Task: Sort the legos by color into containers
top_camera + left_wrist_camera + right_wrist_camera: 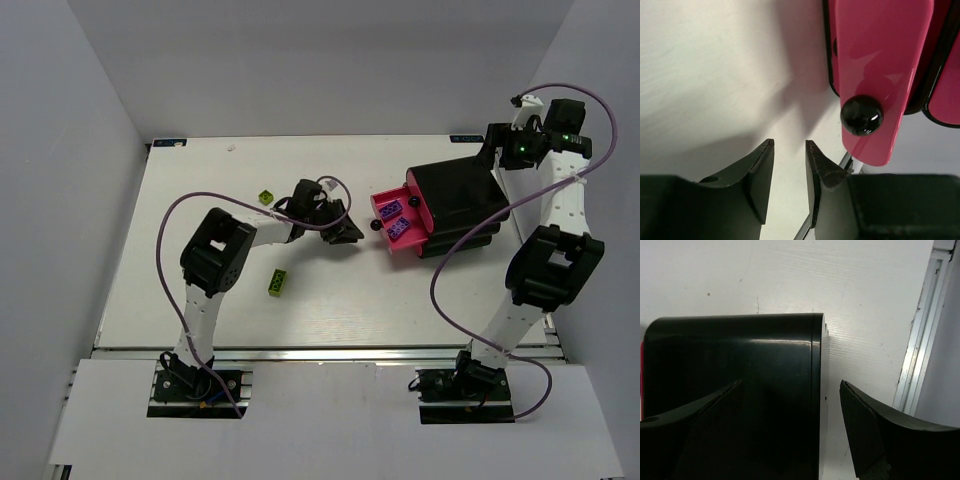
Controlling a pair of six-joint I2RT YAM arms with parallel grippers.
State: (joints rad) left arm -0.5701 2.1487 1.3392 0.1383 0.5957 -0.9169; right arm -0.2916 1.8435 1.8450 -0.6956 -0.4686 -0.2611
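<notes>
The black cabinet (462, 205) stands at the right. One magenta-pink drawer (382, 203) is pulled out to the left and holds two purple legos (392, 210) (400, 229). Two lime-green legos lie on the table, one at the back (265, 197) and one nearer (277, 283). My left gripper (347, 236) (790, 145) sits just left of the drawer, slightly open and empty. In its wrist view a drawer front (880, 60) with a black knob (861, 115) is close on the right. My right gripper (497, 142) (790, 382) is wide open, straddling the cabinet's (740, 355) back edge.
The white table (200, 300) has walls on three sides. An aluminium rail (920, 340) runs along its right edge. A second pink drawer (947, 85) sits closed beside the first. Purple cables loop over both arms.
</notes>
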